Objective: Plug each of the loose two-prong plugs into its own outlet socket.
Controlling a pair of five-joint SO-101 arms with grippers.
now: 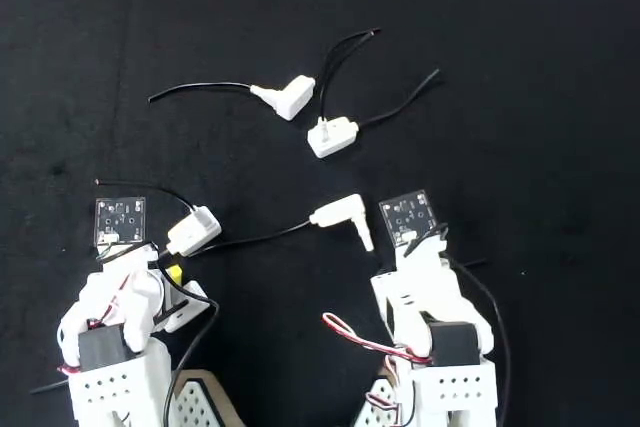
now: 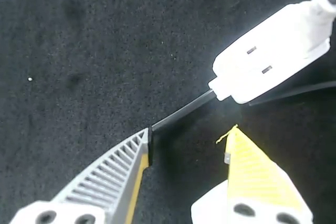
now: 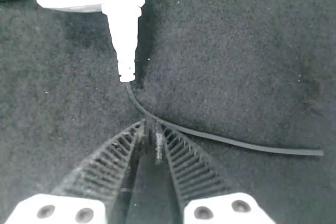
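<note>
High view: angled plug (image 1: 340, 212) lies between socket (image 1: 195, 230) (white) and board (image 1: 408, 215).

Four white fittings on black cords (image 2: 182, 111) lie scattered across a black cloth-covered table (image 1: 560, 97). An angled two-prong plug (image 1: 338, 213) and an outlet socket (image 1: 194, 231) lie at the near side. Farther back are a wedge-shaped plug (image 1: 290, 97) and what appears to be a second socket (image 1: 332, 136).

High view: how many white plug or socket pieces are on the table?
4. Farther out, side by side: a wedge piece and a blocky piece. By the left gripper: a socket. To its right: an angled plug. None seems hidden.
</note>
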